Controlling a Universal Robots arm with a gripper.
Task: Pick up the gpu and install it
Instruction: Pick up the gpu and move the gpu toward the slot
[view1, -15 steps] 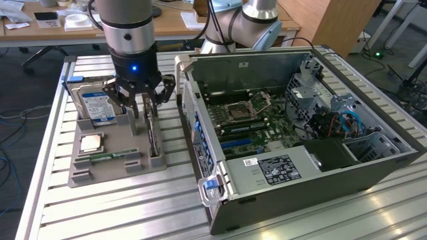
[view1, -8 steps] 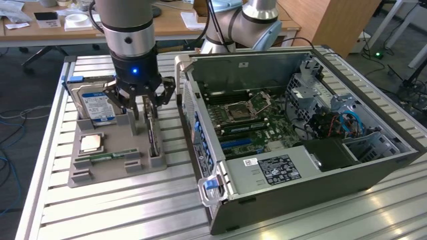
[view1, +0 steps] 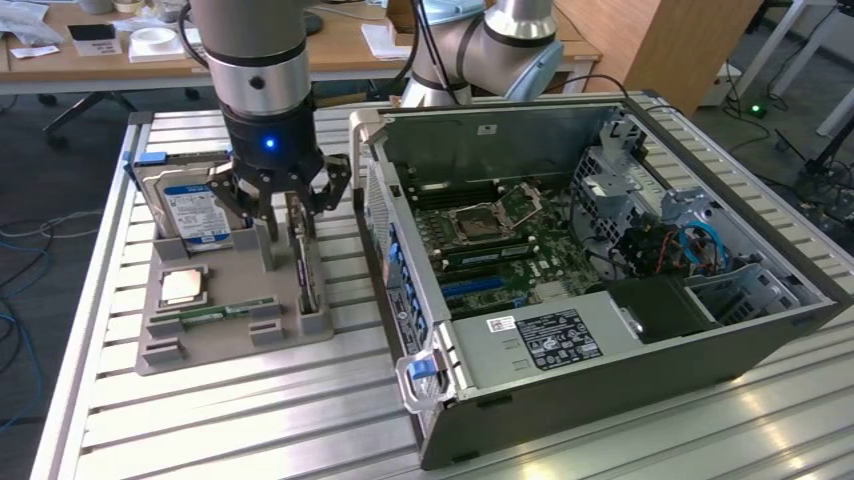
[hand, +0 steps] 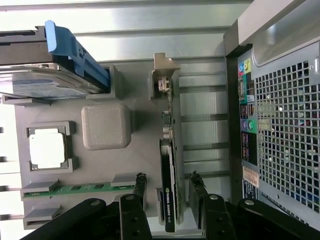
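Grey tray (view1: 214, 345) sits on the left. The gpu (hand: 169, 210) stands on edge along the tray's side at the exterior view's right, beside the open PC case (view1: 601, 260). Gripper (hand: 168, 177) released, fingers (hand: 141, 187) straddling the card. Judgement: centre, clamp flat faces evenly, keep card vertical. Hard drive (view1: 187, 205) stands farther back.

Claw (hand: 168, 179) open, straight downward
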